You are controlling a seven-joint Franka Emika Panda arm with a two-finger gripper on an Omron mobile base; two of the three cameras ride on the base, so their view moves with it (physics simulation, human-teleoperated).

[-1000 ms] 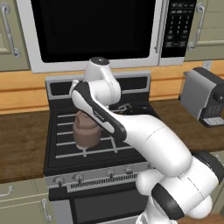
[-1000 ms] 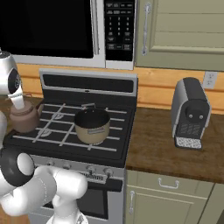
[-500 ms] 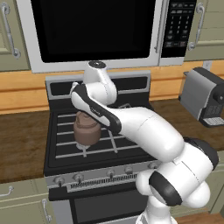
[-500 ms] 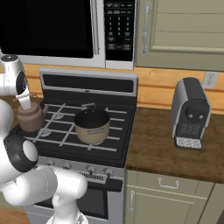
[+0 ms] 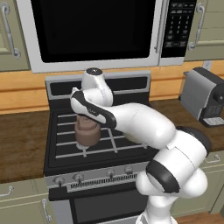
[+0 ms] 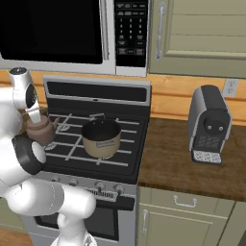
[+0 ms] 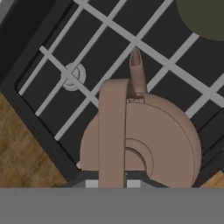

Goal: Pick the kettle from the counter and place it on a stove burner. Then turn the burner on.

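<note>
gripper (image 7: 112,183): closed on the arched handle, kettle (image 7: 142,140) hung beneath
stove burner (image 7: 72,76): beside; kettle is best centred above it, then lowered level

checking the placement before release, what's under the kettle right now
The kettle, held by its handle in the shut tool, hangs over the black stovetop's pale grate bars. A stove burner shows beside it; whatever lies directly beneath is covered by the kettle's body.

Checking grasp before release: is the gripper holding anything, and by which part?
Yes: the gripper is shut on the kettle, gripping its arched handle from above, over the black stovetop.
</note>
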